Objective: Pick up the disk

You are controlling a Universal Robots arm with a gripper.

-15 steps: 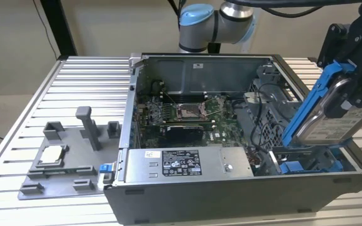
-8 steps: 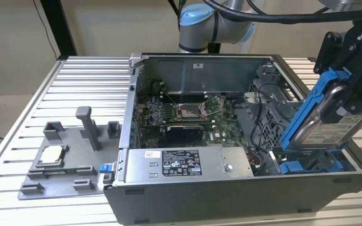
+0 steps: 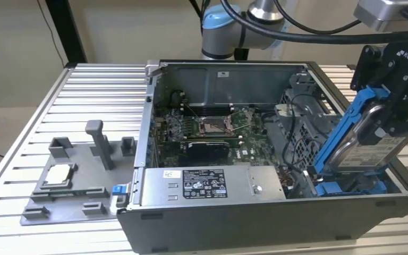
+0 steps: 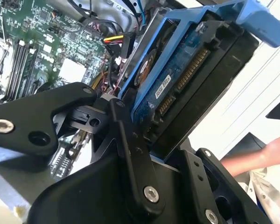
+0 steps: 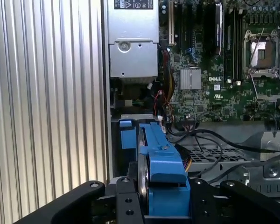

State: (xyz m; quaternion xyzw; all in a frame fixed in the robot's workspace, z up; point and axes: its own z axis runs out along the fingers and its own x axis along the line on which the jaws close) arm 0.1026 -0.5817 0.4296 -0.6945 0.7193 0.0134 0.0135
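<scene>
The hard drive point(image 3: 363, 141) is clamped upright in the end effector point(image 3: 384, 125), its long axis steeply tilted, lower end toward 7 o'clock over the computer case point(image 3: 261, 223).

Open grey computer case point(image 3: 261, 223) sits under and beside the pincer, with green motherboard point(image 3: 211, 127) and its empty CPU socket point(image 5: 262, 53) well off from the pincer and grey power-supply box point(image 3: 214, 183) nearer along the case's front wall. Grey fixture tray point(image 3: 76, 180) holding a square processor chip point(image 3: 57, 174) lies on slatted aluminium table point(image 3: 98, 95), well apart from the pincer beyond the case. Blurred person's arm point(image 4: 266, 156) shows just past the pincer in the second wrist view.
</scene>
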